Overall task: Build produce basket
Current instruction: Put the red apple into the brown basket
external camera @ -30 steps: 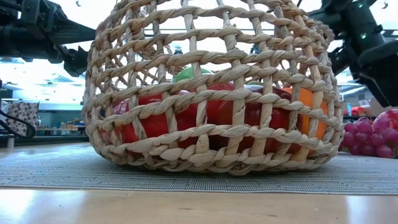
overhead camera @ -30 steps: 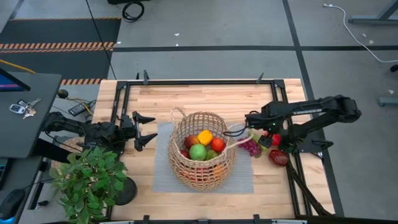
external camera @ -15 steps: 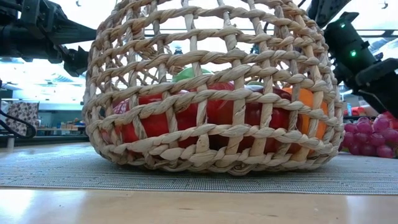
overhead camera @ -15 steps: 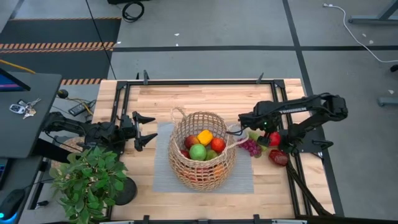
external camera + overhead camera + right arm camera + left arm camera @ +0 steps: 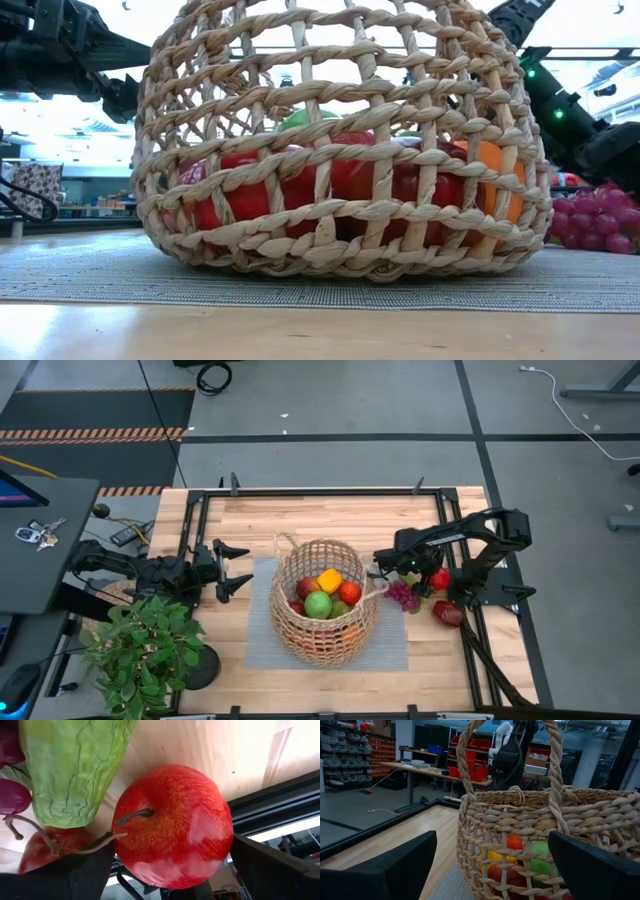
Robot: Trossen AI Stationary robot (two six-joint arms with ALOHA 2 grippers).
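Note:
The wicker basket (image 5: 325, 602) stands on a grey mat (image 5: 262, 645) at mid-table, holding a green apple (image 5: 318, 603), a yellow pepper (image 5: 329, 580) and red fruits. Right of it on the wood lie a red apple (image 5: 439, 580), a green ridged vegetable (image 5: 409, 574), purple grapes (image 5: 403, 598) and a dark red fruit (image 5: 447, 613). My right gripper (image 5: 428, 570) slants down over this group, open. In its wrist view the red apple (image 5: 175, 825) sits between the two fingers; I see no touch. My left gripper (image 5: 238, 570) waits open and level, left of the basket (image 5: 545, 830).
A potted green plant (image 5: 145, 645) stands at the near left corner. Black frame rails (image 5: 320, 493) run along the table's edges, one (image 5: 280, 805) close behind the red apple. In the low view the basket (image 5: 340, 150) fills the middle, with the grapes (image 5: 595, 225) at its right.
My right gripper has come down and toward the basket, tipping less steeply downward over the fruits lying right of the basket. The basket and the fruits have stayed where they were.

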